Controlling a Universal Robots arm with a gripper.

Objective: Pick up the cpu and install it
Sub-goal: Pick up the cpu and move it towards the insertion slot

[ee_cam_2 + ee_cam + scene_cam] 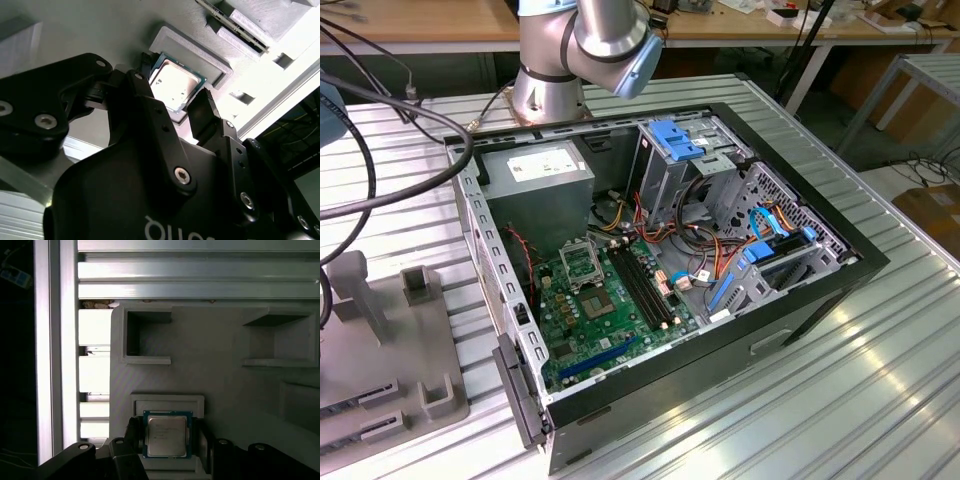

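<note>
Well: pick-up step in hand, install not begun. Cpu (167, 434) flat in pocket of grey holder (225, 385), near one holder edge. Claw (173, 90) apart, straddling cpu, seemingly not yet clamped. Next calls for even squeeze on opposite edges, level lift.

Exterior view evenly bright w/ soft shadows; in second wrist view cpu (174, 85) top glares white, foreground v. dark.

a ribbed metal table (880, 380) carries an open computer case (720, 365) lying on its side mid-table, a grey moulded tray (415, 350) at the exterior view's left, and the arm's base (545, 95) beyond the case
</note>
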